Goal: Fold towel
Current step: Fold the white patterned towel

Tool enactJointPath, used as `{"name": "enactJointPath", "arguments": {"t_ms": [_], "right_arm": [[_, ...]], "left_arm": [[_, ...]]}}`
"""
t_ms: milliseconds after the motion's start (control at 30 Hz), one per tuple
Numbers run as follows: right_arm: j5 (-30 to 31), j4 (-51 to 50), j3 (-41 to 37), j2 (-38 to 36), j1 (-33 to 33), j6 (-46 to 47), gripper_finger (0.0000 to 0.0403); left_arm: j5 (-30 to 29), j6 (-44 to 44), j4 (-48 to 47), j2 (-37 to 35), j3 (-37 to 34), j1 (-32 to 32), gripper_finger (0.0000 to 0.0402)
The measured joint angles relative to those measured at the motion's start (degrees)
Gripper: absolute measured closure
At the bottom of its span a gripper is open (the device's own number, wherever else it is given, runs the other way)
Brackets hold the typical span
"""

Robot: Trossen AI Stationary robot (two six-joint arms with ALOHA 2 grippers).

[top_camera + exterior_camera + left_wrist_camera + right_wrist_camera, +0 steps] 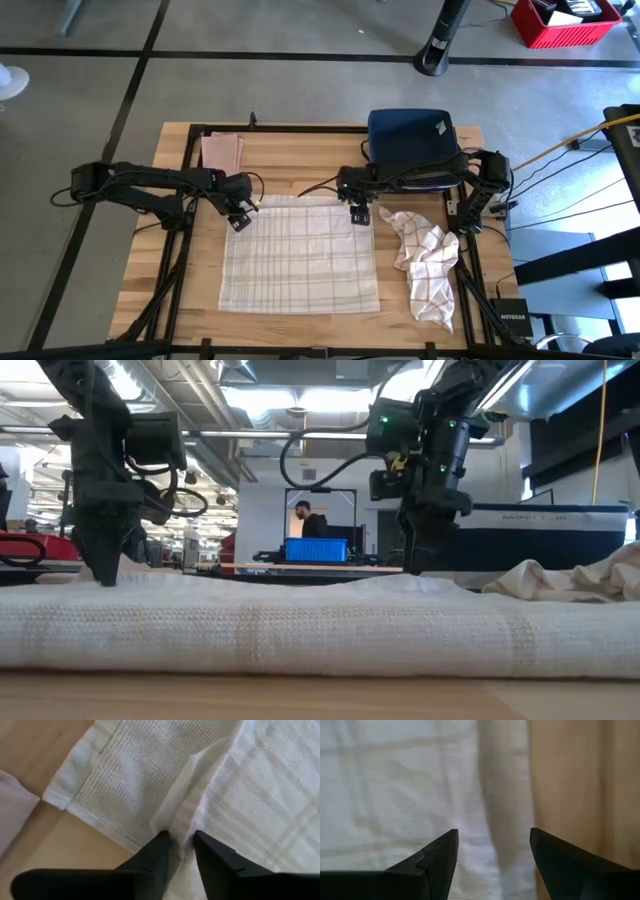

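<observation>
A white towel with faint plaid lines [300, 255] lies spread flat on the wooden table. My left gripper [240, 218] [182, 836] is down at the towel's far left corner, closing on a ridge of the cloth. My right gripper [360, 213] [492, 835] hovers open over the far right corner, its fingers on either side of the towel's right hem [502, 795] without touching it. In the low view the left gripper [105, 565] and the right gripper [425, 560] both reach down to the towel's far edge. My left gripper is closing on a small raised ridge of cloth [186, 812] between its two fingers, a little in from the towel's far left corner [55, 800]. The fingers come from above, pointing down. The rest of the towel lies flat on the table.
A second, crumpled white towel with red checks [425, 265] lies right of the spread one. A dark blue bin [410, 140] stands at the far edge behind the right gripper. A pink cloth [222, 152] lies at the far left. A person shows far behind the table [310, 520].
</observation>
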Motion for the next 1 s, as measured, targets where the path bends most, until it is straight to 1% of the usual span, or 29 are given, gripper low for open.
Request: {"name": "enactJointPath", "arguments": {"t_ms": [100, 167, 300, 400, 600, 767, 867, 1000], "right_arm": [[-3.62, 0.50, 0.00, 0.21, 0.27, -0.19, 0.0155], [-4.18, 0.23, 0.00, 0.24, 0.39, -0.26, 0.0155], [-3.26, 0.55, 0.00, 0.24, 0.22, -0.26, 0.0156], [-2.54, 0.70, 0.00, 0.24, 0.19, -1.56, 0.0172], [-2.56, 1.60, 0.02, 1.13, 0.22, -1.65, 0.0220], [-2.54, 1.55, 0.02, 3.32, 0.22, -1.66, 0.0246], [-2.56, 1.56, 0.01, 3.44, 0.22, -1.66, 0.0260], [-3.83, -2.98, 0.75, 2.15, 0.22, -1.70, 0.0287]], "left_arm": [[0.02, -0.46, 0.33, -0.02, -0.06, -0.71, 0.0335], [0.06, 0.34, 0.48, -0.02, -0.07, -1.21, 0.0350], [0.04, 0.80, 0.54, -0.02, -0.10, -1.88, 0.0375], [0.04, 1.12, 0.67, -0.02, -0.10, -2.23, 0.0387], [0.06, 1.97, 1.38, -0.02, -0.14, -2.23, 0.0388], [0.04, 2.10, 1.38, -0.02, -0.14, -2.21, 0.0380], [0.04, 2.10, 1.36, -0.02, -0.14, -2.21, 0.0380], [0.04, 2.10, 1.36, -0.02, -0.14, -2.21, 0.0385]]}}
